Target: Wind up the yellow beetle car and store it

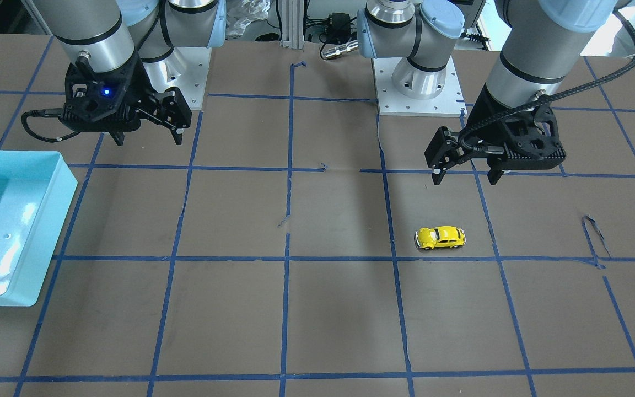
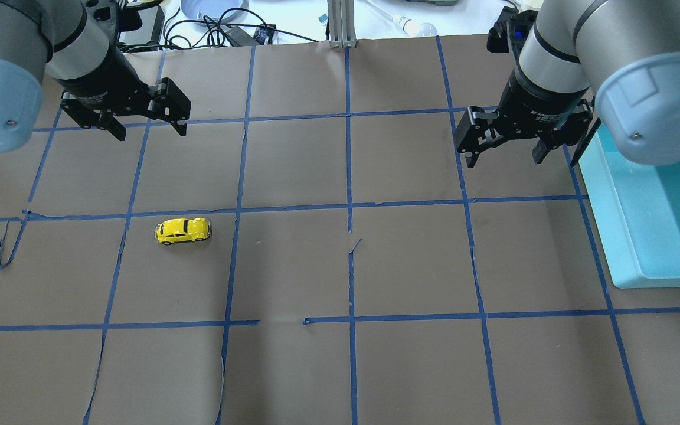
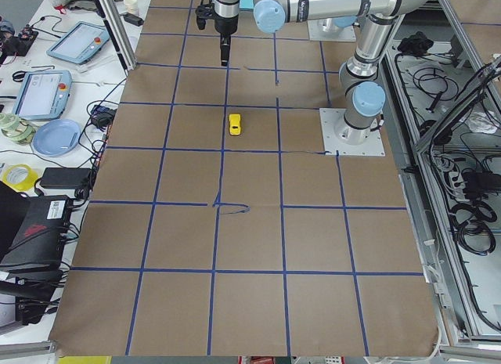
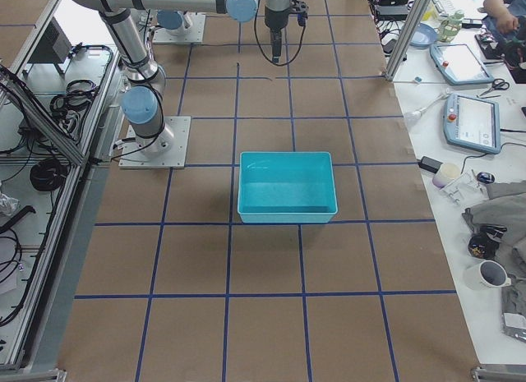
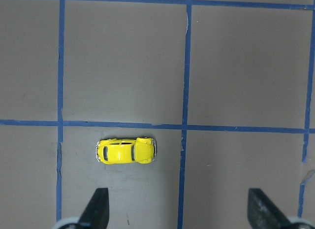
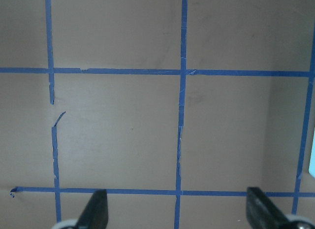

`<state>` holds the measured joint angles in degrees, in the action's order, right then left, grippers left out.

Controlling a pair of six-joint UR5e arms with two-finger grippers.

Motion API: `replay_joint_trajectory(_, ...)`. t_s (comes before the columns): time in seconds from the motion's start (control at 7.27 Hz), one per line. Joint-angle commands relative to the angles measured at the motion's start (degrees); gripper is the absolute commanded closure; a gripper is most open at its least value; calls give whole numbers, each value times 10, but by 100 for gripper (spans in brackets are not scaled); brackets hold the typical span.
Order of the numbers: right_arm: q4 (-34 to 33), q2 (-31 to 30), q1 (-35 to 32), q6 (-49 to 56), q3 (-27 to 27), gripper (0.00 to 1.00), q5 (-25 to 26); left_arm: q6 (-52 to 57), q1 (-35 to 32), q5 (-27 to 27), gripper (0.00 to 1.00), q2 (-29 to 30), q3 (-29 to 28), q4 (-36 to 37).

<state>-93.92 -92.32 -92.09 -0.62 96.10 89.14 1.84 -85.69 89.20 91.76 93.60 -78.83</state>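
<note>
The yellow beetle car (image 2: pixel 183 231) stands on its wheels on the brown table, left of centre in the overhead view; it also shows in the front view (image 1: pixel 440 237), the left side view (image 3: pixel 235 124) and the left wrist view (image 5: pixel 126 150). My left gripper (image 2: pixel 151 128) hangs open and empty above the table, farther from the robot than the car. In the left wrist view its fingertips (image 5: pixel 97 204) frame the bottom edge. My right gripper (image 2: pixel 504 155) is open and empty, high above the table beside the bin.
A light blue bin (image 2: pixel 659 236) stands on the table's right side, also in the front view (image 1: pixel 3 220) and the right side view (image 4: pixel 288 187). Blue tape lines grid the brown table cover (image 2: pixel 346 265). Tablets, cables and cups lie beyond the far edge (image 3: pixel 47 90).
</note>
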Motion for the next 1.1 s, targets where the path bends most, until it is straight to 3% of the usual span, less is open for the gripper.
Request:
replay_joint_trajectory(0.0,0,-1,2,1,0,0,4,0,0,0,0,0,0,1)
replay_joint_trajectory(0.96,1,-1,0,0,0,0,2,7,0,-1,0,1,0,3)
